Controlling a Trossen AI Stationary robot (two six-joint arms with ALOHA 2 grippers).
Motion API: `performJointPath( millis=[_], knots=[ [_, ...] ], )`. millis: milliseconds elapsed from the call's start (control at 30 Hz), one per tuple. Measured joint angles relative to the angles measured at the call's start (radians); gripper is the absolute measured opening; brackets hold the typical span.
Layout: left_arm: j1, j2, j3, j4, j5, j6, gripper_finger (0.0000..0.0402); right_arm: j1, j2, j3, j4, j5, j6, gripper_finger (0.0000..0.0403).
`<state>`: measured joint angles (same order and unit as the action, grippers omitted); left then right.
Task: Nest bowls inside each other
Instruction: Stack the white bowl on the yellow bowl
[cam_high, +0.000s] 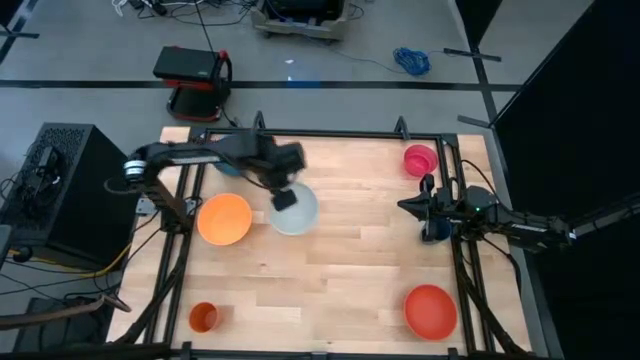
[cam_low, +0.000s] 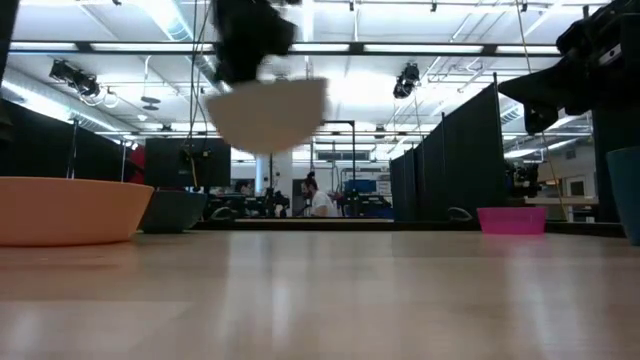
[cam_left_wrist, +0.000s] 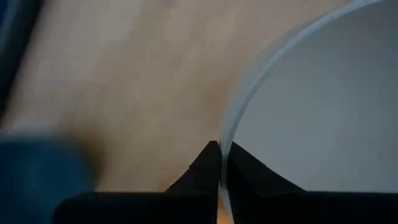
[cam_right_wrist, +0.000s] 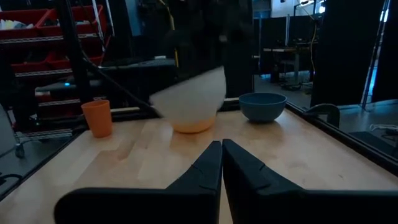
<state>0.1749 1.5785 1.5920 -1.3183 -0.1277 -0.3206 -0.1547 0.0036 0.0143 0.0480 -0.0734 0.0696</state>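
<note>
My left gripper (cam_high: 285, 198) is shut on the rim of the pale white-blue bowl (cam_high: 297, 210), which hangs high above the table (cam_low: 268, 115). The orange bowl (cam_high: 224, 219) sits on its base just left of it. The teal-blue bowl (cam_high: 228, 165) stands farther back, partly under my left arm. The pink bowl (cam_high: 420, 158) is at the far right and the red bowl (cam_high: 430, 310) at the near right. My right gripper (cam_right_wrist: 221, 146) is shut on nothing and points level at the table's right edge (cam_high: 408, 206). My left gripper grips the white-blue bowl's rim (cam_left_wrist: 227, 134) with one finger (cam_left_wrist: 249, 171) inside the bowl and the other (cam_left_wrist: 205, 165) outside. The fingers come from above, pointing steeply down. The bowl is lifted clear of the table, mouth up and a little tilted.
A small orange cup (cam_high: 204, 317) stands at the near left corner. A dark-blue cup (cam_high: 436, 228) stands by my right gripper. A black metal frame (cam_high: 452, 260) borders the table. Bare wood lies in the middle and near part.
</note>
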Motion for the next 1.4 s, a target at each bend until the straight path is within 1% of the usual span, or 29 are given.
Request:
performJointPath(
  millis=[100, 200, 800, 933, 1100, 1233, 1400],
  knots=[
    [0.0, -0.089, -0.015, -0.132, -0.032, -0.101, 0.0, 0.0, 0.0, 0.0, -0.01, 0.0, 0.001, 0.0],
    [-0.001, -0.174, -0.088, -0.178, -0.043, -0.187, 0.0, 0.0, 0.0, 0.0, -0.012, -0.001, 0.002, 0.0],
    [-0.001, -0.708, -0.689, -0.076, -0.063, -0.619, 0.0, 0.0, 0.0, 0.0, 0.004, -0.002, 0.031, 0.0],
    [-0.001, -0.724, -0.747, -0.127, -0.063, -0.658, 0.0, 0.0, 0.0, 0.0, 0.012, -0.002, 0.031, 0.0],
    [-0.001, -0.723, -0.806, -0.125, -0.063, -0.683, 0.0, 0.0, 0.0, 0.0, 0.015, -0.002, 0.031, 0.0],
    [0.001, -0.722, -0.833, -0.124, -0.057, -0.695, 0.0, 0.0, 0.0, 0.0, 0.016, -0.003, 0.034, 0.0],
    [0.001, -0.722, -0.834, -0.111, -0.037, -0.699, 0.0004, 0.0, 0.0, 0.0, 0.016, -0.003, 0.033, 0.0]
  ],
)
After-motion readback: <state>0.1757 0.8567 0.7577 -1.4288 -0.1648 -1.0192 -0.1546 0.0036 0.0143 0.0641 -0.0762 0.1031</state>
